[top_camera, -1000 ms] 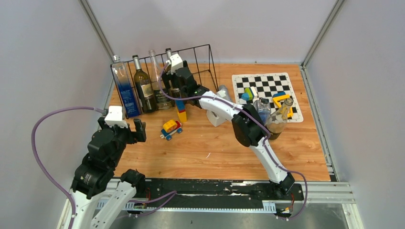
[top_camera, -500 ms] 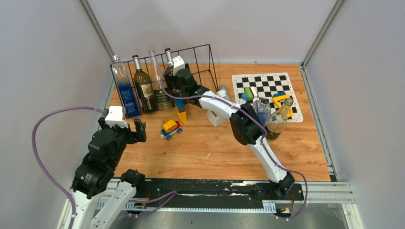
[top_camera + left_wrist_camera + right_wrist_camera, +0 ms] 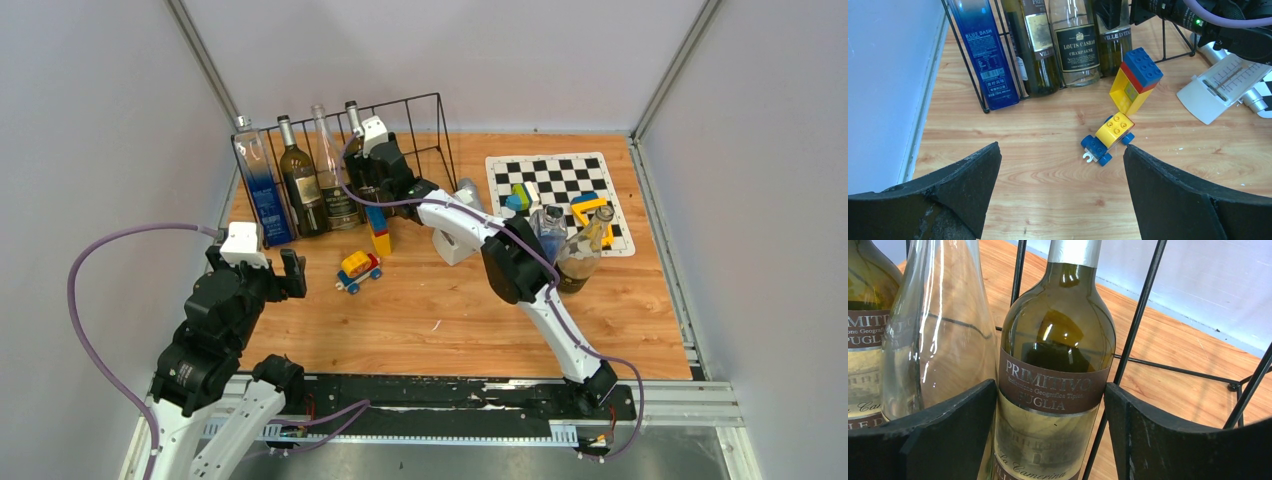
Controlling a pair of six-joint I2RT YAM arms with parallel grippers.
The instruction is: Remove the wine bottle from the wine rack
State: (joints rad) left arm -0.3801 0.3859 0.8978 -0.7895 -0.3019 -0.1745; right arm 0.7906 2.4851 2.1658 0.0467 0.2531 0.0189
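The black wire wine rack (image 3: 420,110) stands at the back left and holds several upright bottles. My right gripper (image 3: 365,185) reaches into it. In the right wrist view its open jaws (image 3: 1050,387) straddle the label of a greenish "Primitivo Puglia" wine bottle (image 3: 1058,355), the rightmost in the rack (image 3: 353,115). The left finger (image 3: 948,425) lies against the glass. A rack wire (image 3: 1140,300) runs between the bottle and the right finger (image 3: 1168,440). My left gripper (image 3: 290,268) is open and empty (image 3: 1062,150) over bare table in front of the rack.
A blue bottle (image 3: 262,195), a dark bottle (image 3: 298,185) and a clear bottle (image 3: 330,170) fill the rack's left slots. A toy car (image 3: 358,268) and block tower (image 3: 378,230) stand before it. A white scale (image 3: 455,240), chessboard (image 3: 560,195) and two loose bottles (image 3: 580,250) sit on the right.
My right gripper has moved a little further down in the rack around the bottle, then stayed still. The left arm has not moved.
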